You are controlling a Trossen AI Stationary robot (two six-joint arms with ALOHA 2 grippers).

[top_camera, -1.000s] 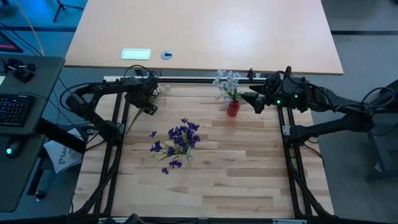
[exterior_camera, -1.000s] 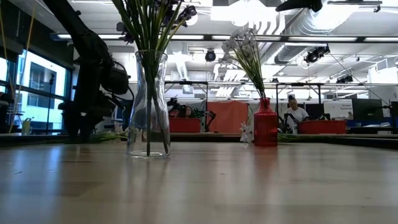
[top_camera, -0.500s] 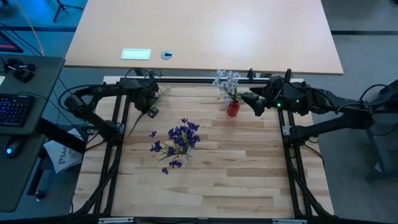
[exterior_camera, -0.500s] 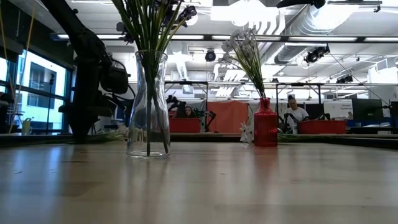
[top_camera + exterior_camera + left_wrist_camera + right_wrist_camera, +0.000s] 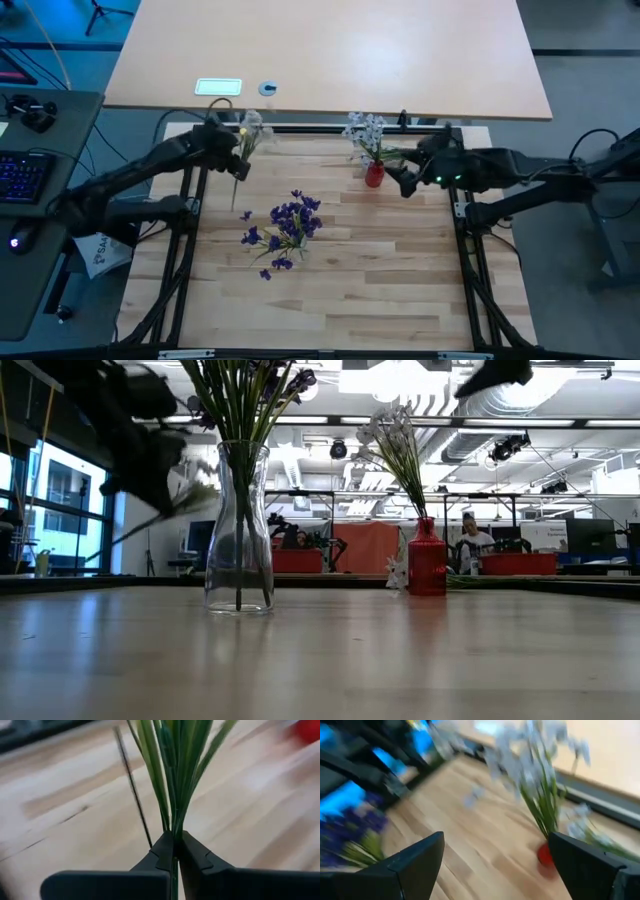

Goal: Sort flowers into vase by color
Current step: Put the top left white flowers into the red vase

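Note:
My left gripper (image 5: 238,160) is shut on a white-blossomed sprig (image 5: 250,122) near the table's far left corner, lifted off the wood. Its green leaves fan out past the fingers in the left wrist view (image 5: 170,765). My right gripper (image 5: 402,180) is open and empty just right of the small red vase (image 5: 374,175), which holds white flowers (image 5: 365,130). The vase also shows in the right wrist view (image 5: 545,854) and in the low view (image 5: 427,560). The purple flowers (image 5: 285,225) stand with their stems in a clear glass vase (image 5: 238,530) at the table's middle. My left gripper pinches the sprig's bundled green stems (image 5: 173,831) between its two fingers, just below where the leaves spread. The sprig is clear of the table. Its blossom end points toward the far edge and its thin stem end (image 5: 234,200) trails toward the near side.
The dark frame rail (image 5: 300,128) runs along the table's far edge, close behind the red vase. Bare wood (image 5: 330,300) lies between the glass vase and the near edge. A light desk (image 5: 330,50) stands beyond the rail.
My left gripper has risen from the table's far left with the white sprig, which is now lifted clear, and its arm has swung up and stretched out. My right gripper has shifted a little toward the near edge, beside the red vase.

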